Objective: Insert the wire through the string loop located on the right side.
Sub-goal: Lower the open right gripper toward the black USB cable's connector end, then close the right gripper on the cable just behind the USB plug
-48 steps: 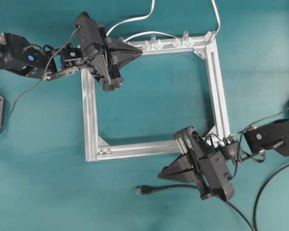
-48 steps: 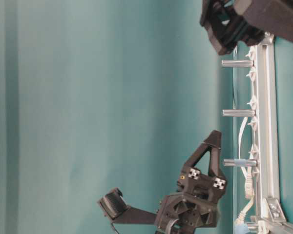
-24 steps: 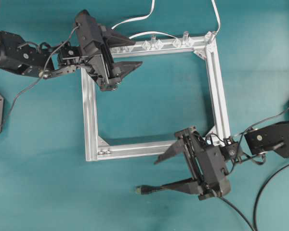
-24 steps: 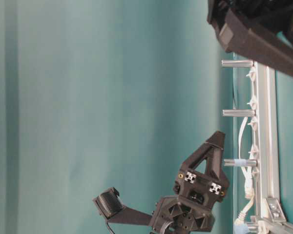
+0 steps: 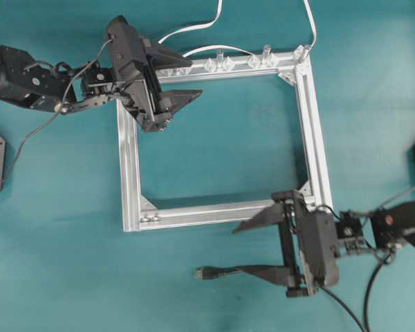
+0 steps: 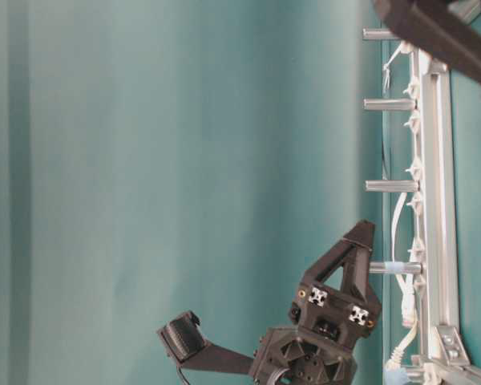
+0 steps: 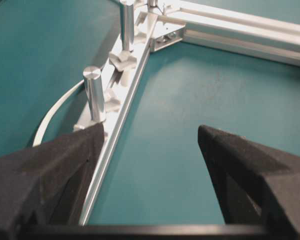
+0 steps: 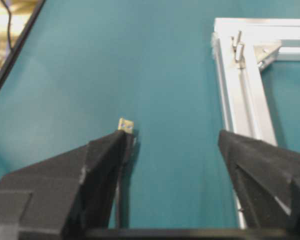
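Here the wire (image 5: 221,272) lies on the teal desk (image 5: 55,263), just below the bottom rail of the silver frame (image 5: 317,138); its metal-tipped plug (image 8: 125,124) pokes out past the lower finger of the right hand (image 5: 243,249), which hangs over it with jaws spread wide, grasping nothing. The left hand (image 5: 192,78) is likewise released and empty, hovering at the frame's upper left corner, one finger beside the metal posts (image 7: 94,94). White cables (image 5: 194,28) trail off the desk's far edge. The string loop cannot be made out.
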### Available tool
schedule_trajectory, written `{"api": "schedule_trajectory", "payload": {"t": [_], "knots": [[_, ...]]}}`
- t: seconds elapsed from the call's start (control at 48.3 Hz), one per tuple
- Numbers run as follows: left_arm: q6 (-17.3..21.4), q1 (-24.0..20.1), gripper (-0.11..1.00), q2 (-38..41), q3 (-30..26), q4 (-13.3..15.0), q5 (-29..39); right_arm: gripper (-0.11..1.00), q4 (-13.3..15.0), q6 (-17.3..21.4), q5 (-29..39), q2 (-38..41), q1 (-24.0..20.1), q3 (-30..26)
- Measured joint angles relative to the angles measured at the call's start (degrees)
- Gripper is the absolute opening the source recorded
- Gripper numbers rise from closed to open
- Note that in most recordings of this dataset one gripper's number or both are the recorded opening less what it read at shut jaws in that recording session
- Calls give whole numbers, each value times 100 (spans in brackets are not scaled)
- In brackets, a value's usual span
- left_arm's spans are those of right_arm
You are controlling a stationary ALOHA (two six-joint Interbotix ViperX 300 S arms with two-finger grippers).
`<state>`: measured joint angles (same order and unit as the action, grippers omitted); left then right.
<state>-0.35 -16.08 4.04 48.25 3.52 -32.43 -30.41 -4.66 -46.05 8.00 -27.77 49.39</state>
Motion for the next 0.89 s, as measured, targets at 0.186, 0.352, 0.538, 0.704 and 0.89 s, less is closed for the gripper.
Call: {"api": "schedule_trajectory", "payload": {"t": [0.186, 0.352, 0.538, 0.704, 0.89], "knots": [[0, 0, 82, 0, 9, 0, -9, 85, -905, -589, -62, 70, -325, -105], [0, 9, 82, 0, 9, 0, 0, 85, -976, -615, -70, 158, -308, -176], [9, 44, 82, 0, 9, 9, 0, 85, -976, -606, -70, 422, -325, -299], [9, 62, 82, 0, 9, 9, -9, 85, -976, -589, -62, 712, -334, -457], [0, 62, 82, -9, 53, 0, -9, 85, -976, -580, -62, 976, -343, -598]]}}
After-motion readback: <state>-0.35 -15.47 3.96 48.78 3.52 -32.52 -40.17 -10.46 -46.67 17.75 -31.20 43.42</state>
